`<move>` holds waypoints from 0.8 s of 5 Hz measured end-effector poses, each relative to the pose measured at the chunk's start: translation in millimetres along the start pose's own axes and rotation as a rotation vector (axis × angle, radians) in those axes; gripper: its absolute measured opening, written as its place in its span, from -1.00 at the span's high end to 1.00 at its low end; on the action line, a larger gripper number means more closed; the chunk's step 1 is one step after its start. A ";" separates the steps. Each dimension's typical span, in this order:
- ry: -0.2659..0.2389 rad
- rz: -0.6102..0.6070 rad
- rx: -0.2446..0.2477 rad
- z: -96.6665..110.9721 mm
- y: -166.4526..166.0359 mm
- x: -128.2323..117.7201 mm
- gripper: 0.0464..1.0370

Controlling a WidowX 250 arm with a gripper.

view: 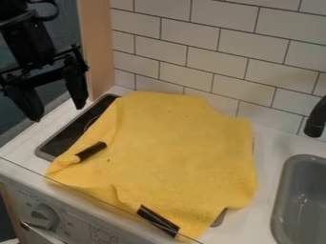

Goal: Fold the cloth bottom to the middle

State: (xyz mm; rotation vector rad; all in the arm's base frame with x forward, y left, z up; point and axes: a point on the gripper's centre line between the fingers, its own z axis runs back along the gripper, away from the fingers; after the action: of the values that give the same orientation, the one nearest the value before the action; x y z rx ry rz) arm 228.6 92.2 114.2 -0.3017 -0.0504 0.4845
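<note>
The yellow cloth [181, 143] lies spread over the stove top, with its lower edge reaching the counter's front edge. One black strip is on its left corner, which is bunched up, and another is near its bottom corner. My gripper [58, 112] hangs at the upper left, above and to the left of the cloth and apart from it. Its two fingers are spread wide, with nothing between them.
The dark stove top [60, 143] shows along the cloth's left side. A grey sink [305, 200] with a black faucet [316, 119] is at the right. White tiled wall [216, 52] rises behind, and a knob [43, 217] sits on the front panel.
</note>
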 end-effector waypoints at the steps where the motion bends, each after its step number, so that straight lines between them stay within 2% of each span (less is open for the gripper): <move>1: 0.022 0.014 0.001 -5.5 2.0 -2.4 -0.92; 2: 0.062 -0.053 0.023 -12.7 -14.8 -4.0 -0.92; 3: 0.068 -0.080 0.031 -13.1 -22.4 -4.4 -0.92; 4: 0.101 -0.178 0.073 -20.1 -40.8 -11.3 -0.92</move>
State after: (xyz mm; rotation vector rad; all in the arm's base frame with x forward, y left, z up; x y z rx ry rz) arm 239.5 47.1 107.4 -0.2470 0.0381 0.2938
